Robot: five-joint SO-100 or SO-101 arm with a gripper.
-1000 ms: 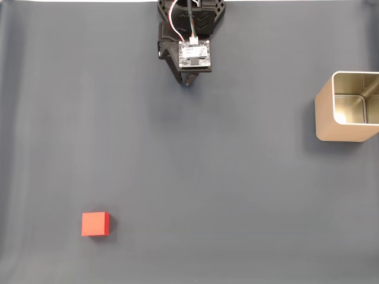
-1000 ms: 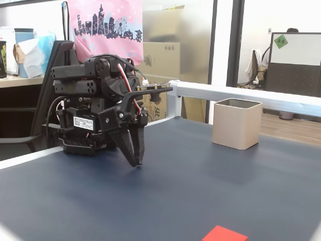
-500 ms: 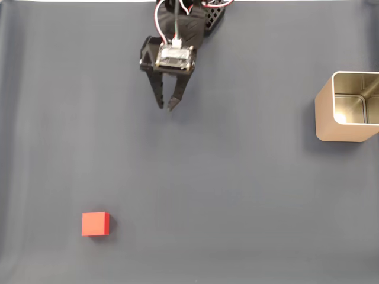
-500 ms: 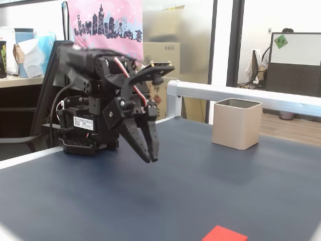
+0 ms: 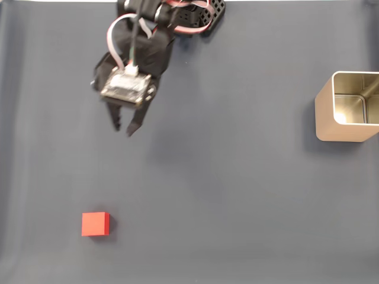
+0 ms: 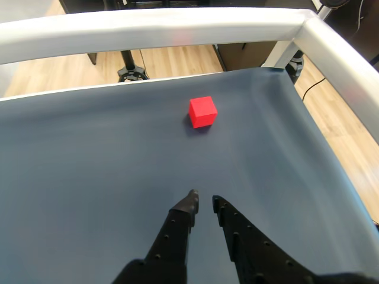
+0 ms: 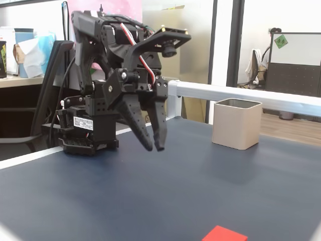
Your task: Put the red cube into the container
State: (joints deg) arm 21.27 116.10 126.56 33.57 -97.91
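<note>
Red cube sitting alone on the dark mat, gripper hanging above the mat with its jaws a narrow gap apart.

The red cube [image 5: 95, 224] is small, bright and matte, lying flat near the lower left of the top-down fixed view, well apart from the container [image 5: 347, 106], a pale metal tin with a shiny inside standing upright at the right edge. The gripper [image 5: 123, 126] is hovering clear of the mat [image 5: 237, 195], fingers pointing down toward the cube and holding nothing; in the wrist view the cube [image 6: 202, 112] is lying ahead of the fingertips [image 6: 191, 202]. Compared with half a second ago, the arm is reaching farther out and left, raised higher in the side fixed view [image 7: 153, 147], while cube and container are sitting where they were.
</note>
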